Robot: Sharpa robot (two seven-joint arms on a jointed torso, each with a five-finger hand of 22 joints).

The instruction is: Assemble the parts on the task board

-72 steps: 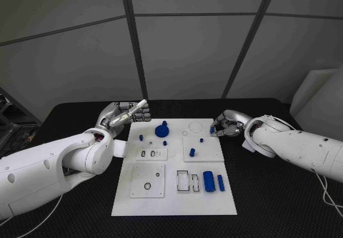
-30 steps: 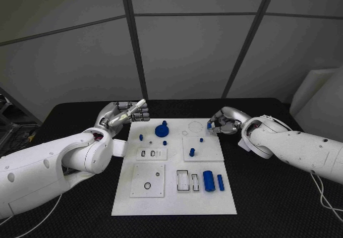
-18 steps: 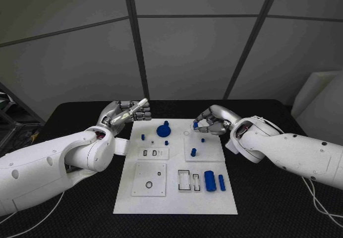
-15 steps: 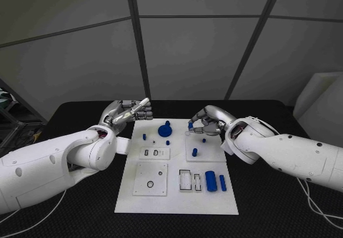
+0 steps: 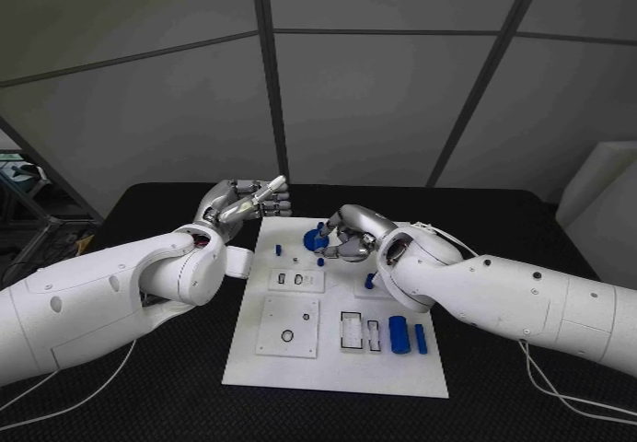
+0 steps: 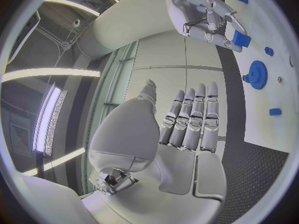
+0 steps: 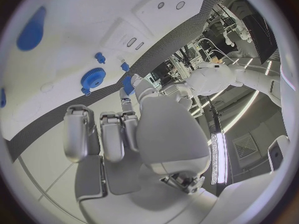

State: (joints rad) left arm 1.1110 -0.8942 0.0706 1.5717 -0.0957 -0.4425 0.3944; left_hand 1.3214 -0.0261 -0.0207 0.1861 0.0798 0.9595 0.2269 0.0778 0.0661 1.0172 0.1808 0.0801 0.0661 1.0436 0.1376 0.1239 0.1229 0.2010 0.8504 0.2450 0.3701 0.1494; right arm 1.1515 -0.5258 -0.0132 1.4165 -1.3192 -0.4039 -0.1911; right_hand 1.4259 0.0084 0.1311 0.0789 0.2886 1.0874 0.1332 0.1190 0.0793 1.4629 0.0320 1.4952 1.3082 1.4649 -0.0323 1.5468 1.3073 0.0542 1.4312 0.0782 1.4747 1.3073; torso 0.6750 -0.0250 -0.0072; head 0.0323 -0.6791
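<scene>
Nearest me, by the near edge of the white board (image 5: 266,368), a fat blue cylinder (image 5: 399,330) and a thinner blue pin (image 5: 421,338) lie side by side, just beside a plate with slots (image 5: 356,331). A second plate with a ring hole (image 5: 292,325) sits toward the board's left edge. Farther in, small blue pegs (image 5: 299,280) stand on the middle plates.

Over the far part of the board my right hand (image 5: 342,242) hangs with its fingers curled round a small blue block (image 6: 241,39), pinched at the fingertips. The block looks like hard, light plastic, stiff and rather smooth, so I judge it could twist or slip in a loose pinch; its flat opposite faces are the place to hold it. Just beside this hand stands the blue gear (image 5: 315,239), round, toothed at the rim, with a short stub at its far edge.

At the board's far left corner my left hand (image 5: 243,204) is raised, fingers straight and close together, holding nothing.
</scene>
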